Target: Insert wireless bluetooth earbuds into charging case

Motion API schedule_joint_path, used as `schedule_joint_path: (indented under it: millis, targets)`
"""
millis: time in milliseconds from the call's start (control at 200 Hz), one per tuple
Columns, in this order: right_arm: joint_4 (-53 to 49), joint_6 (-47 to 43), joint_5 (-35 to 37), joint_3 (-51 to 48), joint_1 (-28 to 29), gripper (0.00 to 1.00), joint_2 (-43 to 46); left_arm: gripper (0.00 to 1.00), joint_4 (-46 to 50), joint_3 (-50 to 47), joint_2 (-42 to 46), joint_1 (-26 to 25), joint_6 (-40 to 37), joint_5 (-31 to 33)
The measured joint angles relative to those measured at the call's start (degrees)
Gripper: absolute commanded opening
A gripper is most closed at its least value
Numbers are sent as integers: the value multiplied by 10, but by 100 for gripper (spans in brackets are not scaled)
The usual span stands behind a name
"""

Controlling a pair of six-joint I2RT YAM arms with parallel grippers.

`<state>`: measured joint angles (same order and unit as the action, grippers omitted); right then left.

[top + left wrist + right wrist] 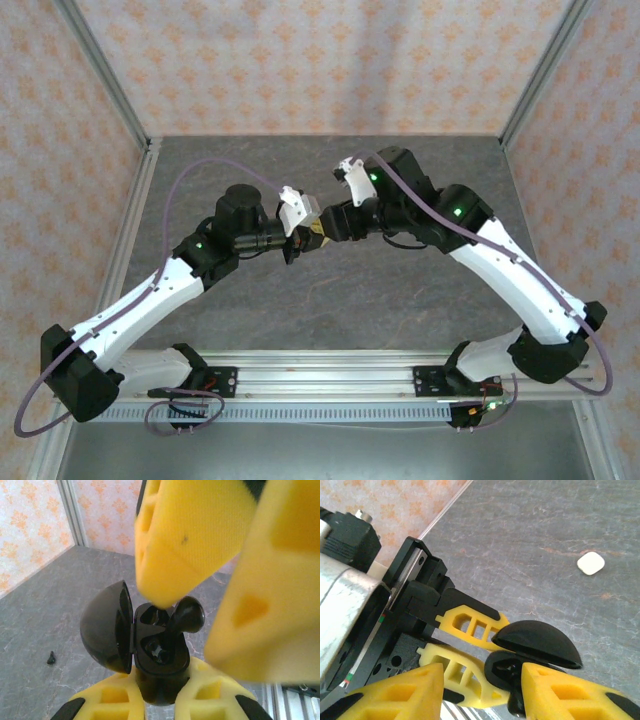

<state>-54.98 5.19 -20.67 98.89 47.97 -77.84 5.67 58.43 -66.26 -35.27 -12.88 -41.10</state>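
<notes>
The left claw (162, 697) is clenched on the open charging case (150, 667); the right claw (482, 680) hangs parted over it — a black earbud (187, 615) stands half-seated between its fingers (190, 540), not yet pushed home. Another black speck (51, 657) lies on the worktop (40, 625), well apart from both claws — probably left to do.

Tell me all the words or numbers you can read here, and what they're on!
None can be read. The black charging case, the black earbud at it and the yellow fingers carry no letters or numbers. The wallpaper bears only an orange pattern.
</notes>
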Motion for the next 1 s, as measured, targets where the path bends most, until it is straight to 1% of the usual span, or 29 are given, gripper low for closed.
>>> schedule_joint_path:
  millis: [220, 310, 360, 405, 650, 761, 911, 996]
  targets:
    - [6, 21, 21, 1, 0, 44, 24, 0, -1, 0, 0, 0, 0, 0]
    - [7, 27, 26, 1, 0, 40, 28, 0, -2, 0, 0, 0, 0, 0]
    - [7, 31, 29, 1, -2, 36, 30, 0, -2, 0, 0, 0, 0, 0]
    - [6, 33, 32, 1, -4, 34, 31, 0, -2, 0, 0, 0, 0, 0]
    - [-5, 41, 33, -1, -18, 33, 35, 0, -3, 0, 0, 0, 5, 0]
    - [-9, 42, 29, -7, -19, 33, 35, 0, -3, 2, 0, 0, 9, 0]
    - [-11, 42, 16, -16, -26, 39, 31, 0, -5, 7, 0, 0, 9, 0]
    - [-12, 42, 3, -18, -31, 40, 25, 0, -6, 7, 0, 0, 9, 0]
